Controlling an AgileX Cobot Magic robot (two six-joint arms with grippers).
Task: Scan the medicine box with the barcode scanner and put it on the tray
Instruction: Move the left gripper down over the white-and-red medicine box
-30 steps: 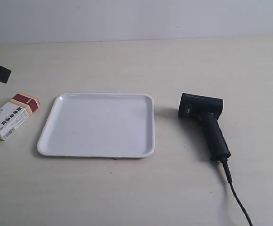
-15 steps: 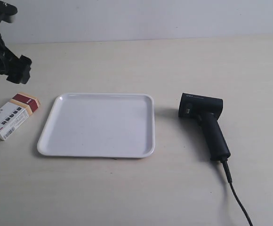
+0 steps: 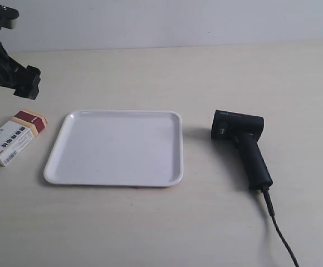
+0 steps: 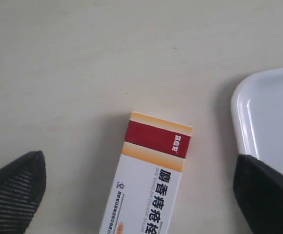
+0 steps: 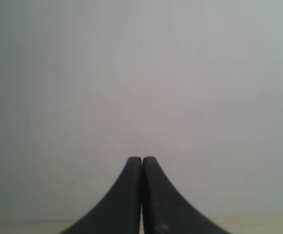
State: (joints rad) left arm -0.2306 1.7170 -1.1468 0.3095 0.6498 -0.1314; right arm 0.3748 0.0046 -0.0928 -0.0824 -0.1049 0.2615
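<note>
The medicine box, white with a dark red and tan end, lies flat on the table left of the tray. In the left wrist view the box lies between my left gripper's wide-apart fingers, and the tray's corner shows beside it. My left gripper is open and hangs above the box without touching it. In the exterior view it is the dark arm at the far left. The barcode scanner lies right of the tray. My right gripper is shut on nothing, facing a blank wall.
The scanner's thin black cable runs from the handle toward the table's front right edge. A pale wall closes off the back of the table.
The arm at the exterior view's left came into view from the left edge and has shifted slightly right and down, to above the box's red end. Box, tray and scanner have not moved.
</note>
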